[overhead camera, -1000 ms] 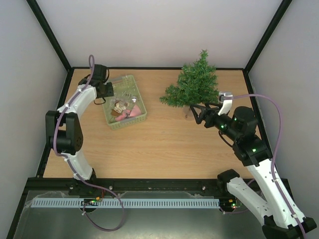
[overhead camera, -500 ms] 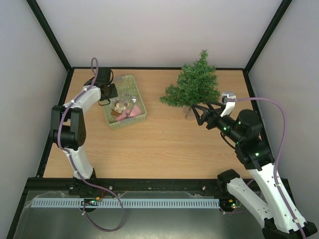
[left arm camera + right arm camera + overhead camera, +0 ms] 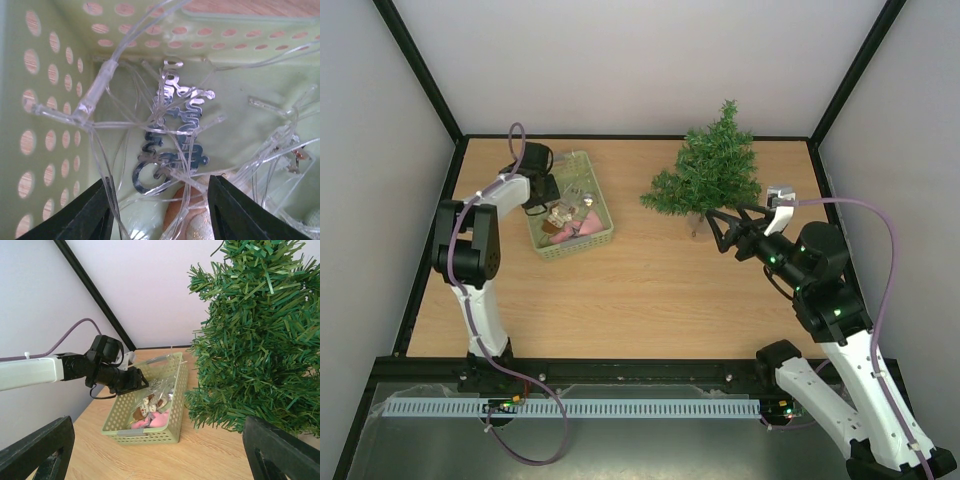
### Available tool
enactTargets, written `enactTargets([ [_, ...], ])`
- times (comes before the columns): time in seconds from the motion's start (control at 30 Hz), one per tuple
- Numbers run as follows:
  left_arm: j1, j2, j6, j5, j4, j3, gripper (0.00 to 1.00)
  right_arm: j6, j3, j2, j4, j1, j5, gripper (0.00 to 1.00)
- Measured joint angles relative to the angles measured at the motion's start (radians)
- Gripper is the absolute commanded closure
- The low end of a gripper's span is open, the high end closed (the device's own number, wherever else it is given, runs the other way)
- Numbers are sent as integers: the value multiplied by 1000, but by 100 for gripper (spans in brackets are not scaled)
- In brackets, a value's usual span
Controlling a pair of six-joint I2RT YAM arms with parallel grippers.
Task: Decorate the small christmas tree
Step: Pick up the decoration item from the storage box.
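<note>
One wooden worktop inside a pale-walled enclosure, with two white and black robot arms mounted at its near edge.

One small christmas tree stands upright close to the far edge, right of centre. It is a bushy, dark green cone and carries no ornament that can be seen.

One pale green perforated basket sits toward the far left corner, well apart from the tree. In it lies a tangle of clear-wired string lights, one shiny silver ornament shaped like cursive lettering, a pink item and a few small brownish pieces, too small to count.

The left arm bends back along the left edge, and its pincer points down into the far end of the basket. Its two dark fingers stand apart, released. The silver ornament and loose wire strands lie below the gap, and nothing is clamped.

The right arm reaches from the near right corner toward the tree. Its pincer hangs just beside the tree's lower branches, on their near right side, with both fingers spread wide and nothing between them. Whether it touches the needles cannot be told.
</note>
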Motion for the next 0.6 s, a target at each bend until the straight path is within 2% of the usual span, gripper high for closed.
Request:
enactTargets([
  [0.27, 0, 38, -9, -6, 29, 26, 54, -3, 1, 0, -9, 0, 12, 9],
  [0.33, 0, 45, -10, -2, 31, 30, 60, -3, 1, 0, -10, 0, 13, 9],
  [0.5, 0, 47, -1, 10, 35, 34, 93, -3, 1, 3, -10, 0, 13, 9],
  [0.6, 0, 46, 13, 24, 27, 48, 98, -3, 1, 3, -12, 0, 14, 10],
])
